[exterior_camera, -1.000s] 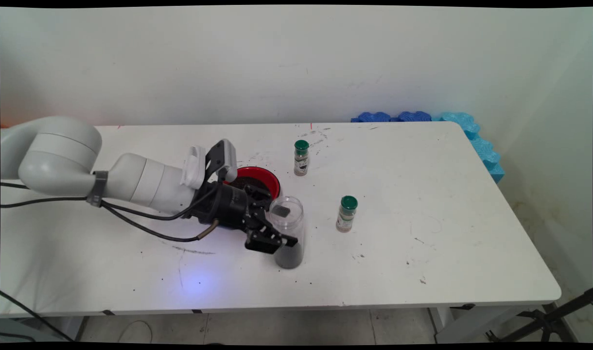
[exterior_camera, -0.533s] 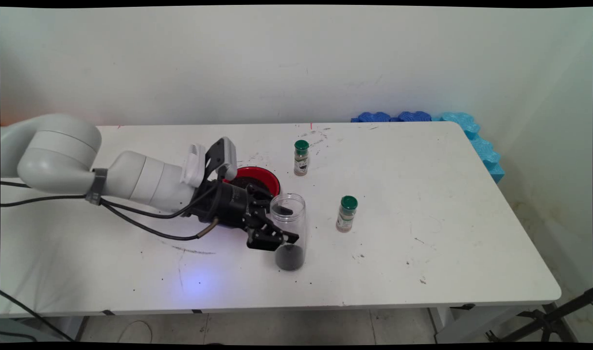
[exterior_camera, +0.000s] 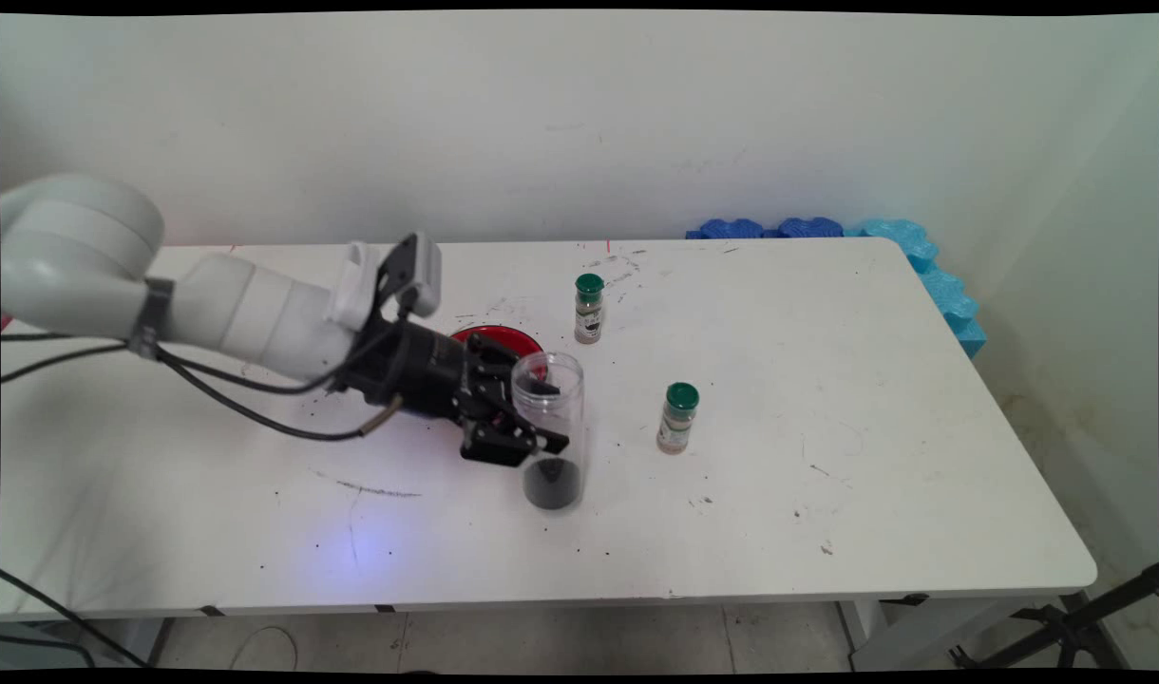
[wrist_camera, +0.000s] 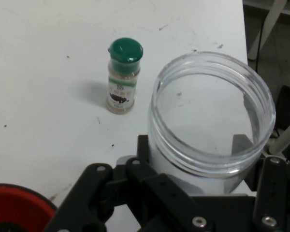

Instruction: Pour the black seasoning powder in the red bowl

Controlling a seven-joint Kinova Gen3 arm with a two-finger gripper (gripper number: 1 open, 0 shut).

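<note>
My gripper [exterior_camera: 540,418] is shut on a clear plastic jar [exterior_camera: 549,432] with dark grains in its bottom, holding it upright a little above the table. In the hand view the jar's open mouth [wrist_camera: 212,113] fills the right half, between my gripper [wrist_camera: 198,166] and its linkage. A red bowl [exterior_camera: 500,340] with dark grains lies just behind the jar, partly hidden by my hand. Its rim shows at the hand view's lower left corner [wrist_camera: 19,205]. A green-capped spice bottle [exterior_camera: 676,418] stands to the jar's right, and is also in the hand view [wrist_camera: 123,76].
A second green-capped spice bottle [exterior_camera: 588,309] stands further back, right of the bowl. Blue foam pieces [exterior_camera: 826,230] lie along the table's far right corner. Dark grains and scuff marks dot the white table [exterior_camera: 826,494]. Black cables hang under the arm.
My gripper has risen and drawn back to the left with the jar, which now hangs above the table. The arm's elbow has lifted.
</note>
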